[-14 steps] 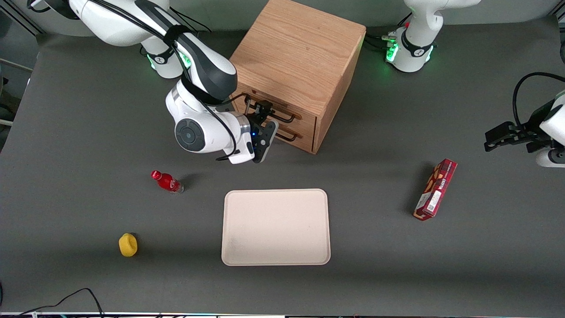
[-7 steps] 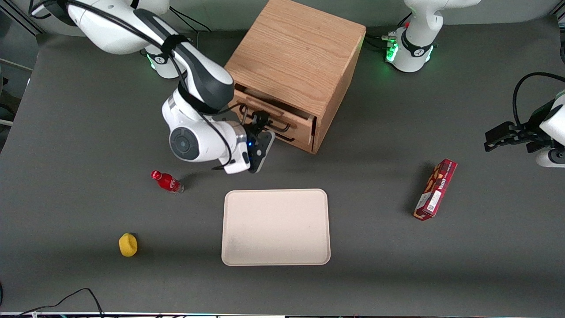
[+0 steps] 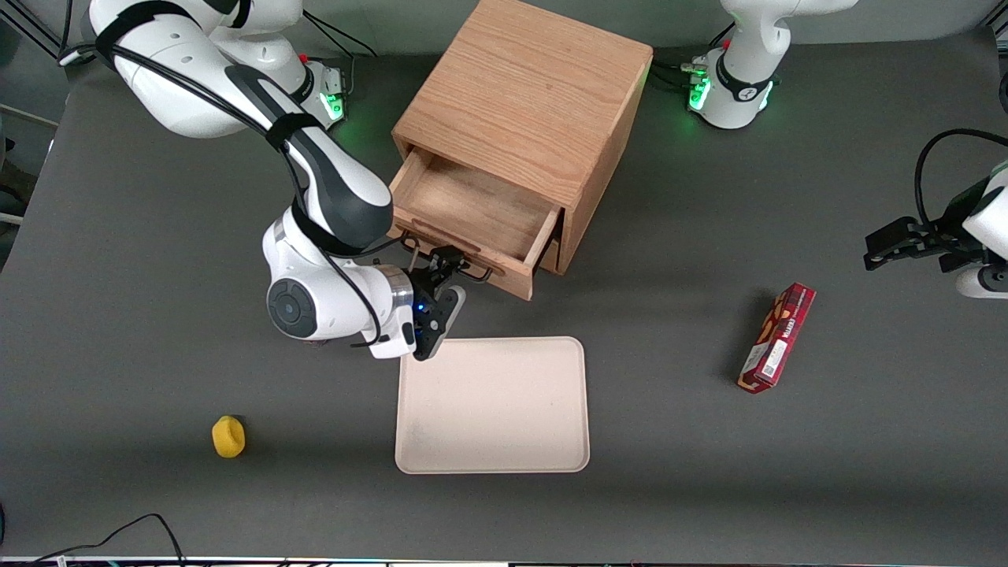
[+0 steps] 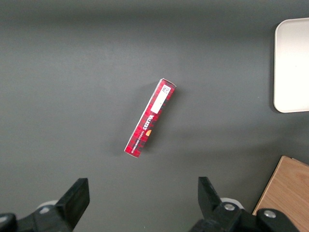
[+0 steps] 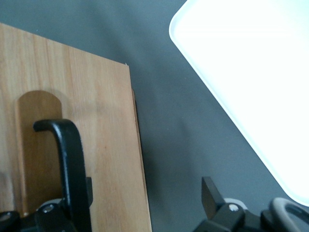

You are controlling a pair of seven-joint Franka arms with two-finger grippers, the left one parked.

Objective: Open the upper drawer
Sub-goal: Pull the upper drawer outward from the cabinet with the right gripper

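Observation:
The wooden cabinet (image 3: pixel 528 94) stands at the middle of the table's back. Its upper drawer (image 3: pixel 472 209) is pulled well out toward the front camera, and its bare wooden inside shows. The black wire handle (image 3: pixel 472 272) is on the drawer front. My right gripper (image 3: pixel 443 269) is at that handle, in front of the drawer, with its fingers spread wide. In the right wrist view one finger is hooked behind the handle (image 5: pixel 72 164), against the drawer front (image 5: pixel 106 145); the gripper (image 5: pixel 147 188) spans the front's edge. The matching drawer at the base is hidden under the open one.
A cream tray (image 3: pixel 492 405) lies on the table close in front of the gripper and shows in the right wrist view (image 5: pixel 251 72). A red box (image 3: pixel 776 339) lies toward the parked arm's end. A yellow object (image 3: pixel 228 435) sits near the front toward the working arm's end.
The upper drawer has slid from shut to well open. My gripper and arm moved toward the front camera with the handle, and the arm now covers the red bottle.

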